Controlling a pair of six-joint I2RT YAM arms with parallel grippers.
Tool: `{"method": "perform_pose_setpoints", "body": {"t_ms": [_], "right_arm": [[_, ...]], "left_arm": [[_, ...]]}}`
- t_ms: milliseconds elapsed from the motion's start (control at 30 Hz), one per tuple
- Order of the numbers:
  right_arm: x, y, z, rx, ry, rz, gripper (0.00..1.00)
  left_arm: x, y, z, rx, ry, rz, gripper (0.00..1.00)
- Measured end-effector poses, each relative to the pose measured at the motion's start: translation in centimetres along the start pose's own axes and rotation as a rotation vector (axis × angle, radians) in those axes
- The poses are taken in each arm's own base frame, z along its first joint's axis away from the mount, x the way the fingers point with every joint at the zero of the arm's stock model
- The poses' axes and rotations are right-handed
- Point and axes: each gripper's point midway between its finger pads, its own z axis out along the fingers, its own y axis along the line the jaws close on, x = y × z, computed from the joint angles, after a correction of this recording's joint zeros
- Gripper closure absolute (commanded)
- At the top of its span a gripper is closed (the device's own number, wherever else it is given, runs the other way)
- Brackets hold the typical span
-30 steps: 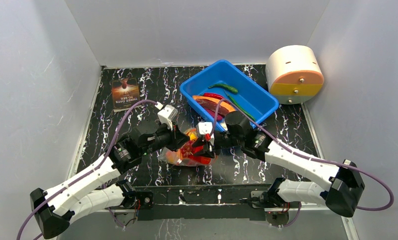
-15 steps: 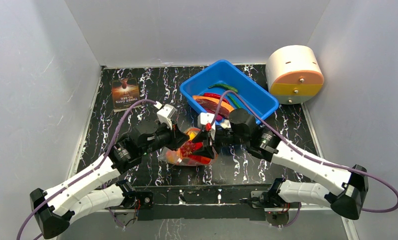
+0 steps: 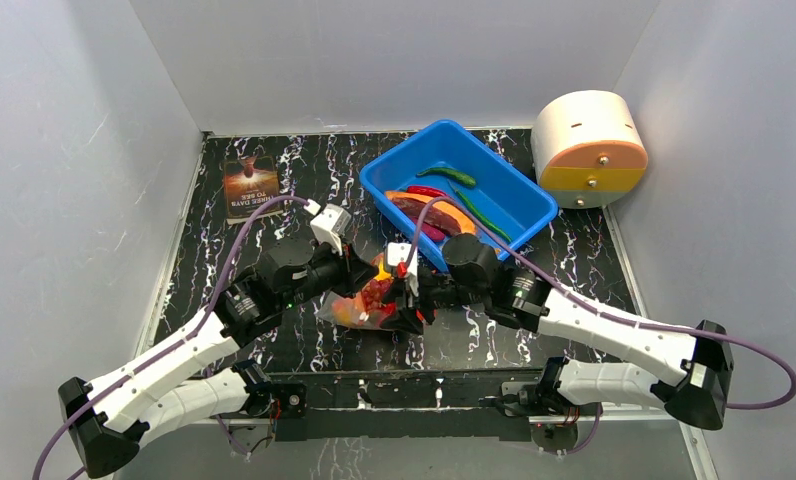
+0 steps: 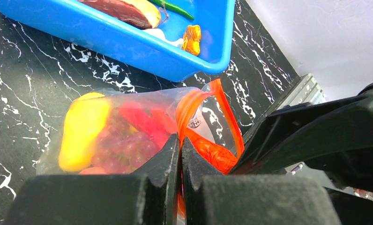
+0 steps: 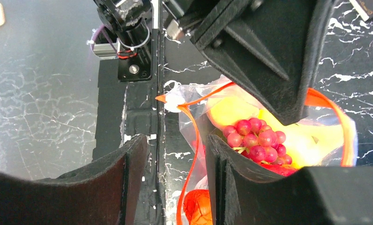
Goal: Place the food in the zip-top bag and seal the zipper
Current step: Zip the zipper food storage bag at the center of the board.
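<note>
The clear zip-top bag (image 3: 359, 312) lies on the black marble table between both arms, and it holds a yellow fruit (image 4: 81, 131), purple grapes (image 5: 255, 138) and red pieces. My left gripper (image 4: 181, 146) is shut on the bag's mouth edge, pinching the orange zipper (image 4: 231, 126) and holding the mouth up. My right gripper (image 5: 177, 150) is open at the mouth. The zipper (image 5: 194, 150) runs between its fingers (image 5: 227, 159), one finger against the grapes. An orange crinkly piece (image 5: 197, 206) sits in the mouth. More food, including a green chili (image 3: 446, 176), lies in the blue tub.
The blue tub (image 3: 534, 205) stands just behind the right gripper. A brown printed card (image 3: 251, 187) lies at the back left. A white and orange cylinder (image 3: 587, 148) sits at the back right. The two grippers (image 3: 384, 290) nearly touch over the bag.
My right gripper's jaws have widened and it has shifted slightly left and nearer, onto the bag's mouth. The left gripper stays shut on the bag's edge, raised a little.
</note>
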Motion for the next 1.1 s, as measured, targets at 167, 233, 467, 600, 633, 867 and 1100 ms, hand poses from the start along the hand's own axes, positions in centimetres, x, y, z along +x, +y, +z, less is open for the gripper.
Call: {"method": "perform_pose_setpoints", "body": {"t_ms": [167,233,467,600,633,867,1100], "right_arm": [[0.9,-0.3,0.7,0.021,0.033,0.008,0.57],[1.1,-0.4,0.9,0.028,0.041,0.009,0.59],[2.1,-1.1,1.5,0.059,0.074,0.018,0.62],[2.6,-1.4,1.7,0.072,0.092,0.024,0.66],[2.7,-1.5,1.8,0.077,0.097,0.025,0.68],[3.8,-2.1,2.2,0.104,0.132,0.039,1.0],[3.8,-2.8,2.0,0.163,0.132,0.096,1.0]], "left_arm": [[-0.6,-0.3,-0.1,0.002,-0.015,-0.012,1.0],[-0.6,-0.3,-0.2,0.003,-0.018,-0.016,1.0],[-0.8,-0.4,-0.2,0.003,-0.024,-0.029,1.0],[-0.9,-0.4,-0.2,0.005,-0.028,-0.035,1.0],[-0.9,-0.4,-0.2,0.005,-0.028,-0.036,1.0],[-1.1,-0.5,-0.4,0.006,-0.038,-0.041,0.87],[-2.4,-0.6,-1.8,-0.004,-0.061,0.032,0.5]]}}
